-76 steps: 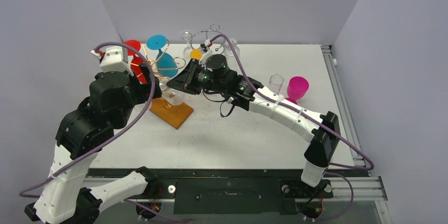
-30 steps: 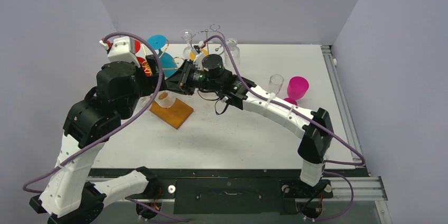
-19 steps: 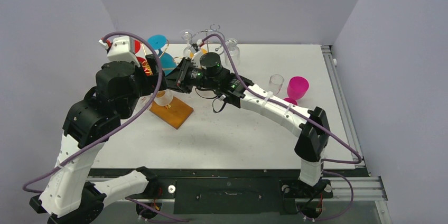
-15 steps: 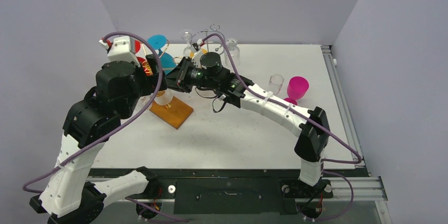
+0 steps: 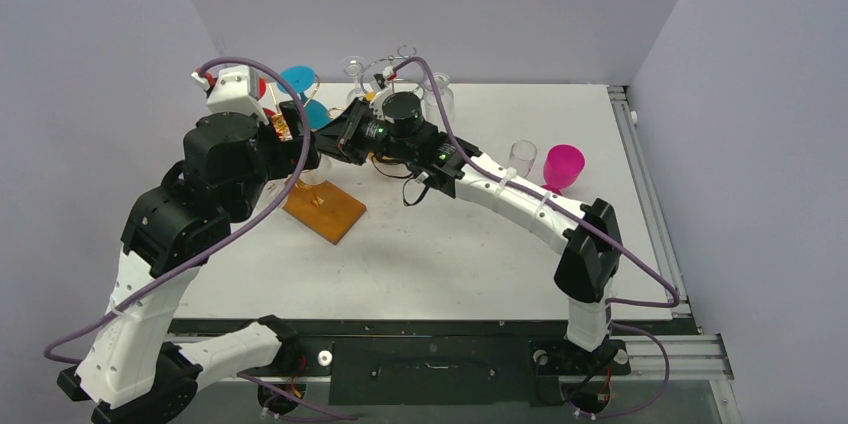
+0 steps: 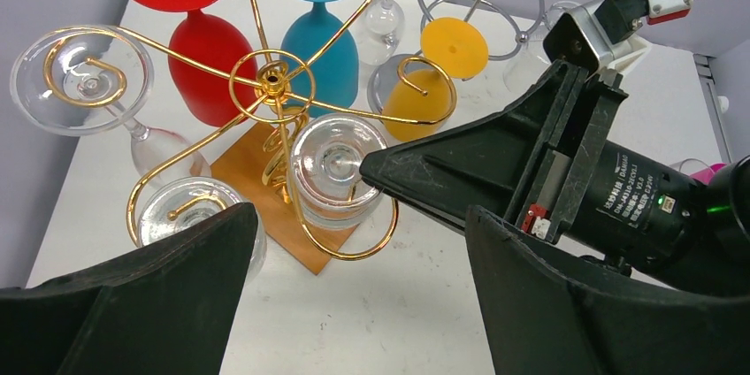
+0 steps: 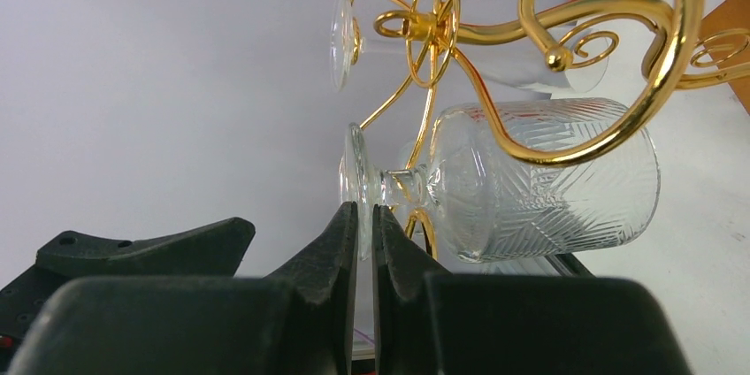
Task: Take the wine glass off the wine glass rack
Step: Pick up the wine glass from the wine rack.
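Note:
The gold wire wine glass rack [image 6: 270,83] stands on a wooden base [image 5: 325,206] at the table's back left. A clear patterned wine glass [image 6: 336,167] hangs upside down in one of its hooks. My right gripper [image 7: 364,225] is shut on the edge of this glass's round foot [image 7: 356,182]; the bowl [image 7: 548,180] lies inside a gold loop. In the top view my right gripper [image 5: 322,149] sits at the rack. My left gripper [image 6: 363,304] is open and empty, hovering above the rack's near side.
Red [image 6: 208,52], blue [image 6: 318,48] and two more clear glasses [image 6: 80,79] hang on the gold rack. A silver rack [image 5: 395,69] with a yellow glass stands behind it. A pink glass [image 5: 563,166] and a small clear glass [image 5: 521,157] stand at the right.
My right gripper has moved slightly left and back at the rack, still holding the clear glass's foot. My left arm has barely moved.

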Robot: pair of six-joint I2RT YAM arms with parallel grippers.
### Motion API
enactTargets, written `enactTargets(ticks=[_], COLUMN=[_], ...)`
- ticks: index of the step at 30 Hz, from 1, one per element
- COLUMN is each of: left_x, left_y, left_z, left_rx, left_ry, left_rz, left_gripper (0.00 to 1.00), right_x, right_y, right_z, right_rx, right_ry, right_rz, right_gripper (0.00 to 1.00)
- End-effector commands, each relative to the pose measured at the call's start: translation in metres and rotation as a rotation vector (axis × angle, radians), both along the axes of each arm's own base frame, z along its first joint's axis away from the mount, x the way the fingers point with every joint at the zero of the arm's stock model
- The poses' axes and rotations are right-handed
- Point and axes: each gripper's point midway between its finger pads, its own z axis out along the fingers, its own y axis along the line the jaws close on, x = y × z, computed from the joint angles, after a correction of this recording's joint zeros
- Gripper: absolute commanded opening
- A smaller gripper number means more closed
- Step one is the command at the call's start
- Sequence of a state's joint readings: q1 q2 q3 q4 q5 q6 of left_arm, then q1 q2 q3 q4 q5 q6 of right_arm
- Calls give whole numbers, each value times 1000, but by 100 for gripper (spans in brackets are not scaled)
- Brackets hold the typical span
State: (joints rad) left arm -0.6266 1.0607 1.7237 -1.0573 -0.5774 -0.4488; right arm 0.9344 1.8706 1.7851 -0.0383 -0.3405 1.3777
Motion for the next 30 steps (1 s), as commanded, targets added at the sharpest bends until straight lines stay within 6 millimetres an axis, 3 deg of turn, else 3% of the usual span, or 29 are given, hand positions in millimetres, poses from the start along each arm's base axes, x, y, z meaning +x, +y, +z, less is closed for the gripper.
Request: enactTargets(ticks=[1, 12, 30], left_x=[2, 6, 13], left_y=[-2, -7, -21], left_z=[24, 25, 22], left_rx=[-42, -46, -64], left_ry=[-69, -68, -56], left_rz=[-10, -25, -62], left_gripper=[85, 85, 85], right_x=[11, 24, 16], right_y=[-8, -28, -58], right_z=[70, 75, 83], right_rx=[172, 172, 187], right_ry=[-106, -118, -134], right_rz=[-47, -116, -146], right_gripper=[0, 0, 0])
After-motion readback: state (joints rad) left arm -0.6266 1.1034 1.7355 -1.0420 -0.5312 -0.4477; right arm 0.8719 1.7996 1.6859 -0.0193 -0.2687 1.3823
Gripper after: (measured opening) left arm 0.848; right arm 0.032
